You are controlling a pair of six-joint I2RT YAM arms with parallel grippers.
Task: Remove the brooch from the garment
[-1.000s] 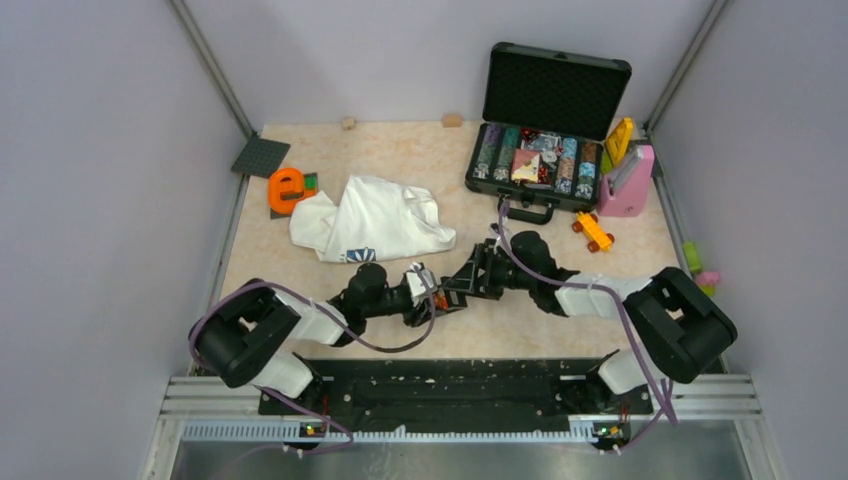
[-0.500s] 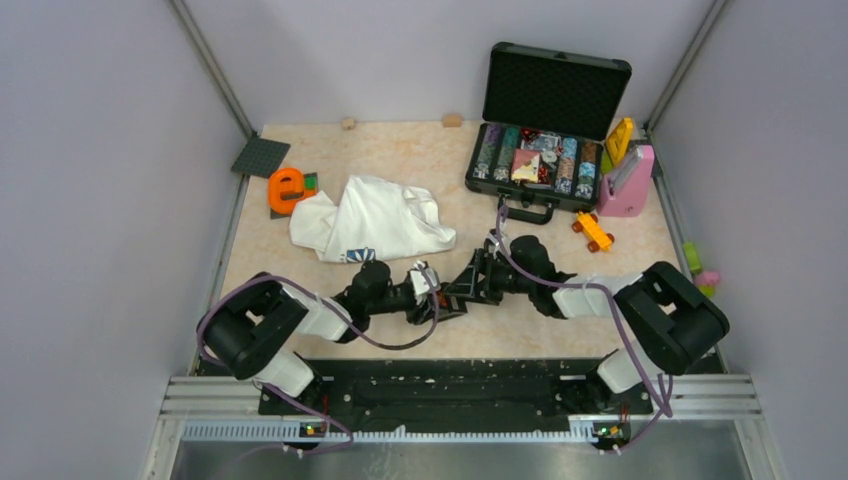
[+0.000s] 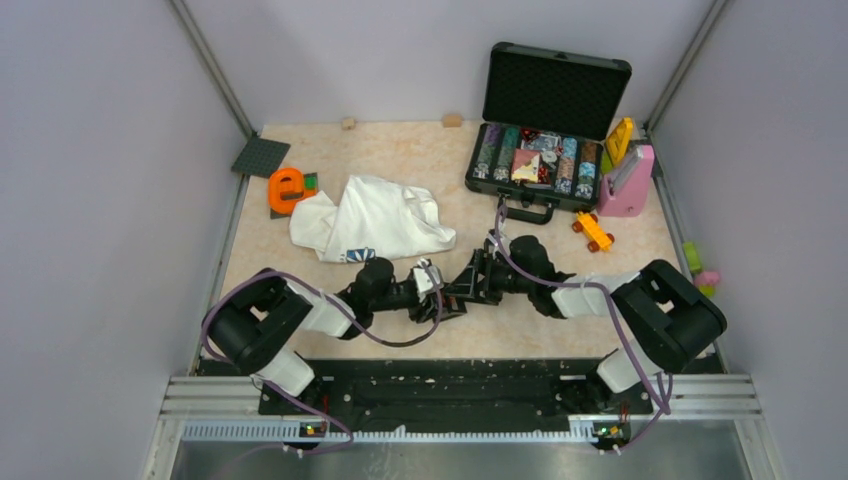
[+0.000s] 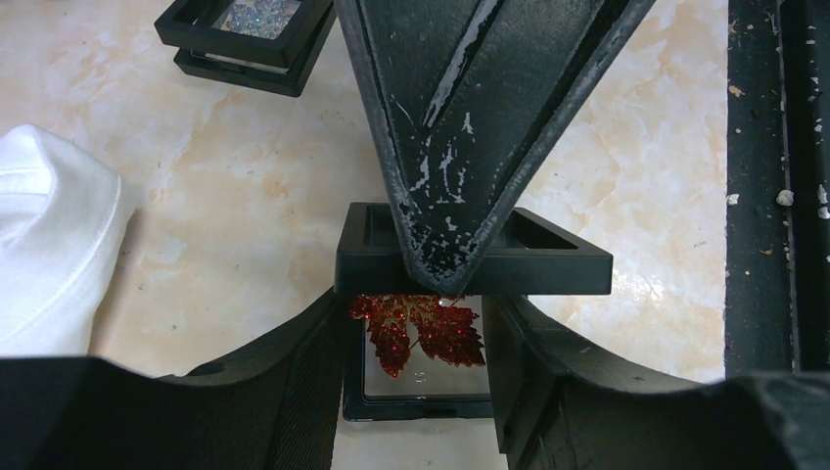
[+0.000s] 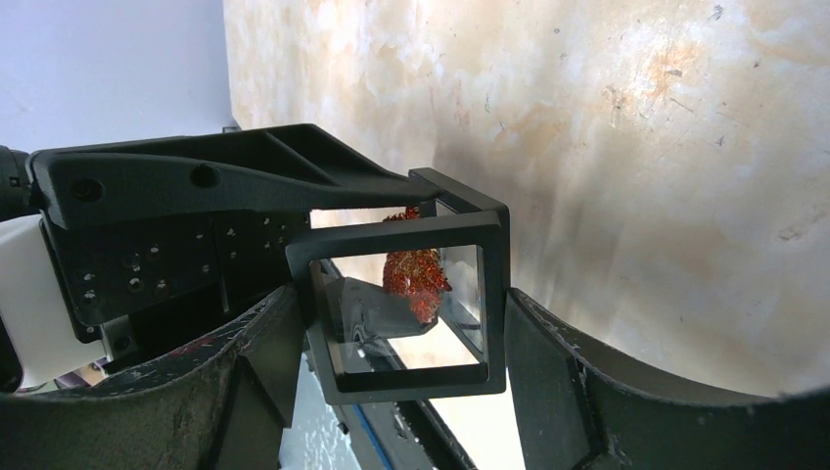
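Shirt (image 3: 375, 215) lies bunched just left of centre in the top view. Near of it, your left gripper (image 3: 432, 290) and right gripper (image 3: 462, 288) meet on a small black-framed case (image 3: 447, 298).

From the left wrist, the brooch (image 4: 423, 333), a red glittery leaf, sits inside that case, not on the shirt. The left jaws clamp the lower frame.

From the right wrist, the right jaws appear to pinch the other frame's sides.

Expect the brooch to be light, thin and brittle. Hold the stiff frame edges, not the clear film.
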